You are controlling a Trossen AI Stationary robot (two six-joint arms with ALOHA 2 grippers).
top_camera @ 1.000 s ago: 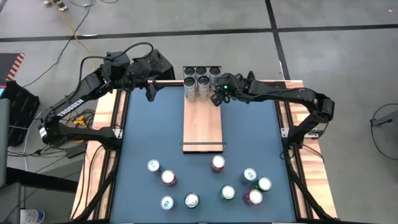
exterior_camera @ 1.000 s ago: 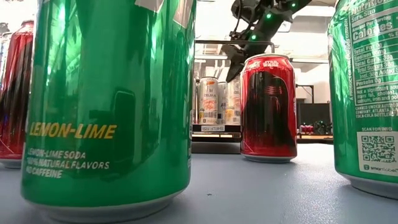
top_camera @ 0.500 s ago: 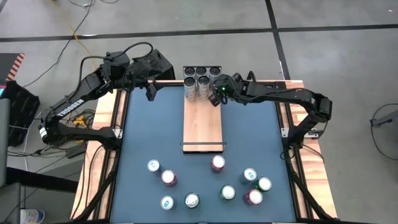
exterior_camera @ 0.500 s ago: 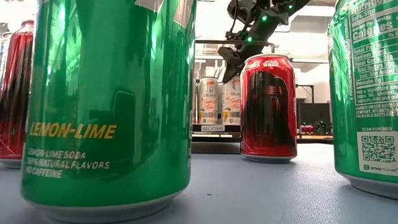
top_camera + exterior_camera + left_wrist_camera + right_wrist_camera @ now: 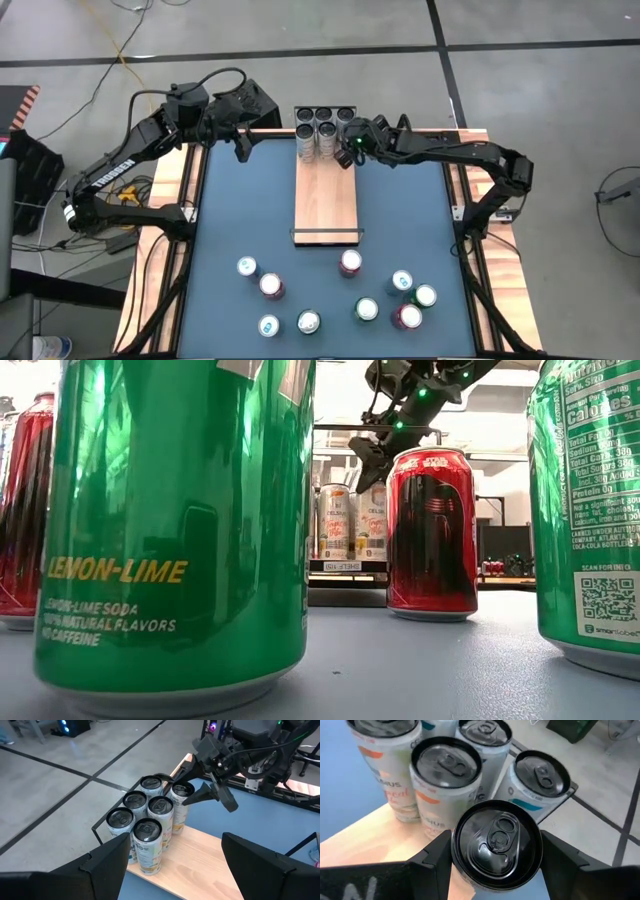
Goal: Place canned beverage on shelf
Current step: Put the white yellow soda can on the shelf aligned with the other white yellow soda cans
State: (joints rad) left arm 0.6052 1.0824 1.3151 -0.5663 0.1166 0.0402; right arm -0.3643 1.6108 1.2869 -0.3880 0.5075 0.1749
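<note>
**Can at the far shelf end**

Blue worktop (image 5: 240,210) carries the shelf (image 5: 326,205). Right gripper (image 5: 349,150) straddles an upright can (image 5: 496,842) beside the five-can cluster (image 5: 145,817); contact unclear. Left gripper (image 5: 241,148) wide, empty, near the far-left corner.

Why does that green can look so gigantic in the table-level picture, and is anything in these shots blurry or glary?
Low view: the green can sits right by the lens, so it looms and mirrors the room, while the bright background washes out. High view: even light, soft shadows. Right wrist view: the can between the right end effector fingers is sharp.
</note>
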